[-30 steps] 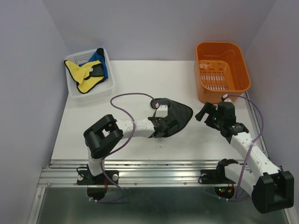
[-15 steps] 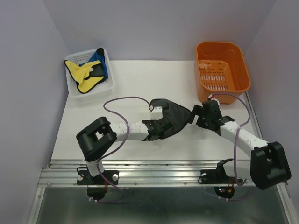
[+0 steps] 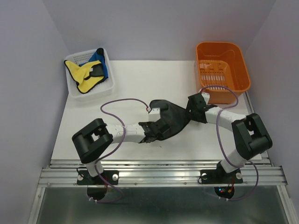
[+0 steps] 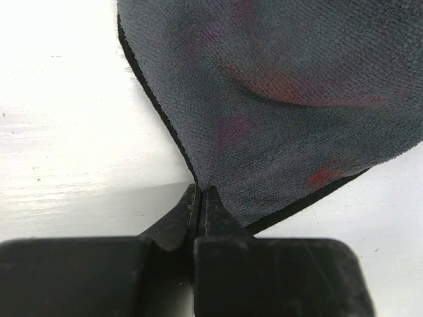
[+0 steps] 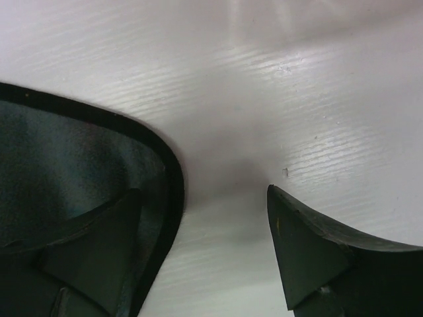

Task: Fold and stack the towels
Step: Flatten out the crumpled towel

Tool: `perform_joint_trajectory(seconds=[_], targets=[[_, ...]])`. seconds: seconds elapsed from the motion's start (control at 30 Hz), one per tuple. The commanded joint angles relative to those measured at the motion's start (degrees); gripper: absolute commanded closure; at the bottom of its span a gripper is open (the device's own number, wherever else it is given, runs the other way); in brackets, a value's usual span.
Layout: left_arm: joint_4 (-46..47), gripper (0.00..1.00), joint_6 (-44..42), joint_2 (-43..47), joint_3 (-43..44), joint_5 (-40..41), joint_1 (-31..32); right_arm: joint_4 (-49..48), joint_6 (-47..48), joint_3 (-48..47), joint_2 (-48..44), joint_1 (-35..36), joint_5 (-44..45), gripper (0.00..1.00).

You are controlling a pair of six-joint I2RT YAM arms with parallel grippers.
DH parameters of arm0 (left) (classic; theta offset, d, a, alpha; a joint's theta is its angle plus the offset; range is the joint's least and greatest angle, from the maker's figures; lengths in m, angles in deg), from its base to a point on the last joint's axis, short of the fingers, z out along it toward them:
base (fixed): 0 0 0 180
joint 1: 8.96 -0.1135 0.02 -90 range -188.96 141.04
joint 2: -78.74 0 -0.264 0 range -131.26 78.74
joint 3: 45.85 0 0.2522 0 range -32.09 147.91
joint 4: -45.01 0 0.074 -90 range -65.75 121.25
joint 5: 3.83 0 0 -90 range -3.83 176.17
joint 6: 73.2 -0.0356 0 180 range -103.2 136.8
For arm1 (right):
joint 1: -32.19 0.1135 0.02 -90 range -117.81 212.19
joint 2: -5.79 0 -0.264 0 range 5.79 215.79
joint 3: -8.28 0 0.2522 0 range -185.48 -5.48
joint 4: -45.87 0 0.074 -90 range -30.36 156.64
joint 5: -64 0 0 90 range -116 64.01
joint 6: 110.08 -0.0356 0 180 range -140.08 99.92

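The purple towel [image 3: 173,116] lies dark grey side up in the middle of the table. My left gripper [image 3: 154,135] is shut on its near corner; in the left wrist view the jaws [image 4: 200,195] pinch the pointed corner and the cloth [image 4: 284,99] spreads away from them. My right gripper [image 3: 191,111] is open at the towel's right corner. In the right wrist view [image 5: 205,198] one finger [image 5: 99,257] is over the towel's dark edge [image 5: 168,178] and the other finger [image 5: 310,251] is over bare table. The yellow towel [image 3: 84,77] and blue towel [image 3: 101,60] lie crumpled in the basket.
The white mesh basket [image 3: 74,91] stands at the back left. The orange plastic bin [image 3: 222,70] stands at the back right, close behind my right gripper. Purple cables loop above both arms.
My right arm has swung left and down to the towel's right corner, jaws open. My left arm has pulled the towel's near corner slightly left.
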Motion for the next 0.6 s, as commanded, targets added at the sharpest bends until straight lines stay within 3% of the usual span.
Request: perform_joint_trajectory(seconds=[0.0, 0.1, 0.13, 0.23, 0.33, 0.47, 0.57], targets=[[-6.8, 1.0, 0.5, -1.2, -3.1, -1.9, 0.1, -1.8, -1.3, -2.0, 2.1, 0.7, 2.5, 0.21], [-6.6, 1.0, 0.6, -0.6, -3.4, -1.8, 0.0, -3.5, -1.3, -1.1, 3.6, 0.9, 2.3, 0.33], [-6.4, 1.0, 0.7, -0.5, -3.6, -1.8, 0.0, -3.6, -1.5, -1.0, 4.0, 0.9, 2.3, 0.44], [-6.0, 1.0, 1.2, -0.2, -4.2, -1.8, 0.0, -4.0, -3.2, 0.3, 5.4, 1.1, 3.0, 0.6], [-5.9, 1.0, 1.5, 0.1, -4.5, -1.7, 0.0, -6.0, -3.6, 1.8, 5.9, 1.3, 1.9, 0.69], [-5.8, 1.0, 1.1, 0.9, -3.9, -1.8, 0.0, -8.2, -3.8, 3.9, 5.0, 1.6, -0.2, 0.99], [-6.3, 1.0, -0.2, 3.0, -2.6, -1.1, 0.0, -7.0, -3.5, 4.4, 0.3, 2.5, 1.1, 0.99]])
